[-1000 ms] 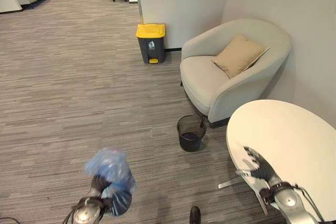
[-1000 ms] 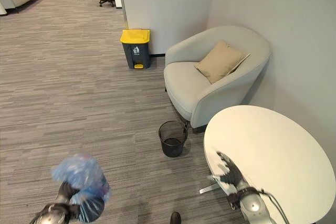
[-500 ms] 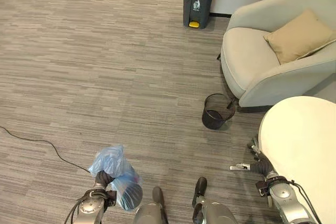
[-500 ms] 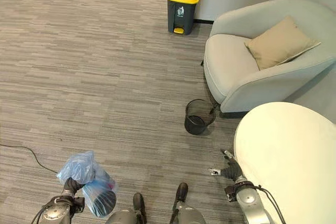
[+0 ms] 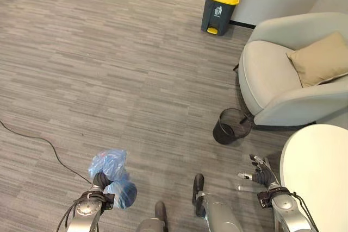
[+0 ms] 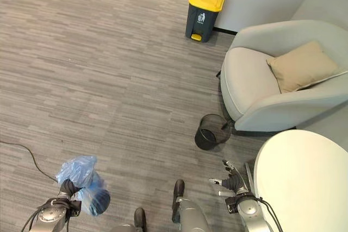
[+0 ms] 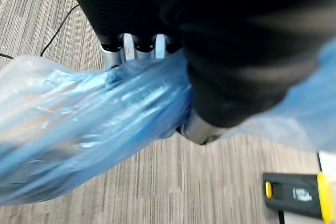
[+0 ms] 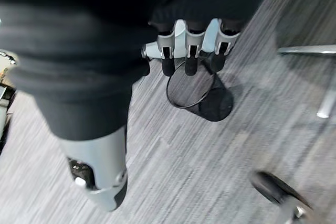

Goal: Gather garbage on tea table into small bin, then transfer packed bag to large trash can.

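The crumpled blue plastic bag (image 5: 111, 169) is clutched in the curled left hand (image 5: 99, 182); the view is now turned toward the yellow-lidded grey trash can (image 5: 220, 2), well apart, so carrying remains. The right hand (image 5: 260, 171) is relaxed, empty.

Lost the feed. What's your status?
Left hand shut on crumpled blue plastic bag. Right hand open. Yellow-lidded grey trash can ahead, carpet between bare.

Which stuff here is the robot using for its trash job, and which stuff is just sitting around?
For the job:
- blue trash bag, gripped in the left hand
- yellow-lidded trash can by the wall
- small black mesh bin, on the floor

Just there:
- white round table
- grey armchair with a tan cushion
- right hand, open, holding nothing
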